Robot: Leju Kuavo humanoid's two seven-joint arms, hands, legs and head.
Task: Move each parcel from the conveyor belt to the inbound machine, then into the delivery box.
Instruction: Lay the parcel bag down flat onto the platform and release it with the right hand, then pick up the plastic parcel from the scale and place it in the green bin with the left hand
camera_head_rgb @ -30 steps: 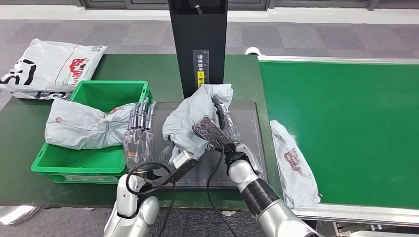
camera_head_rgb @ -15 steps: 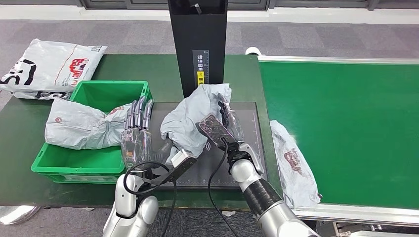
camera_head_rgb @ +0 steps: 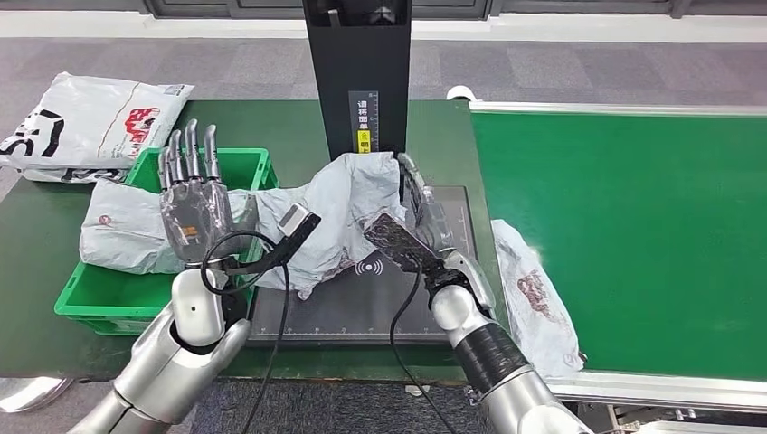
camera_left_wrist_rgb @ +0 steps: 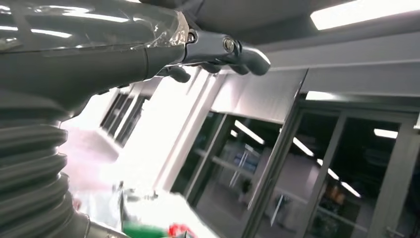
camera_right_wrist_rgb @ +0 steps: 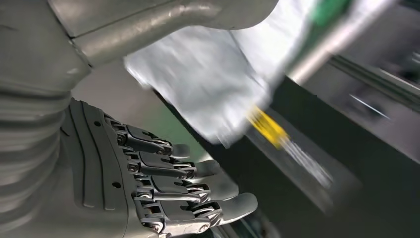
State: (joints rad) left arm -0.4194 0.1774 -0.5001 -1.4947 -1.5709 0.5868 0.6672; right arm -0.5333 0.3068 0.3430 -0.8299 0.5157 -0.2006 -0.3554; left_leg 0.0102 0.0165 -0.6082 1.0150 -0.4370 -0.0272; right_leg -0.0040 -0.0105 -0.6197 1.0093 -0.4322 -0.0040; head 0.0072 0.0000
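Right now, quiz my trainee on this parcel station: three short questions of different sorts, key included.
1. True or false: the left hand holds a parcel.
2. The grey parcel on the scanner pad lies: A) wholly on the pad, B) draped from pad over the green bin's edge, C) on the conveyor belt.
3. Fill in: a white parcel lies at the belt's ___ edge.

Key: 1 false; 2 B; 3 near-left.

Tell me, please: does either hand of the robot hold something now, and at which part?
Nothing is held. The left hand is raised with fingers spread over the green bin; the right hand is open beside the grey parcel on the scanner plate.
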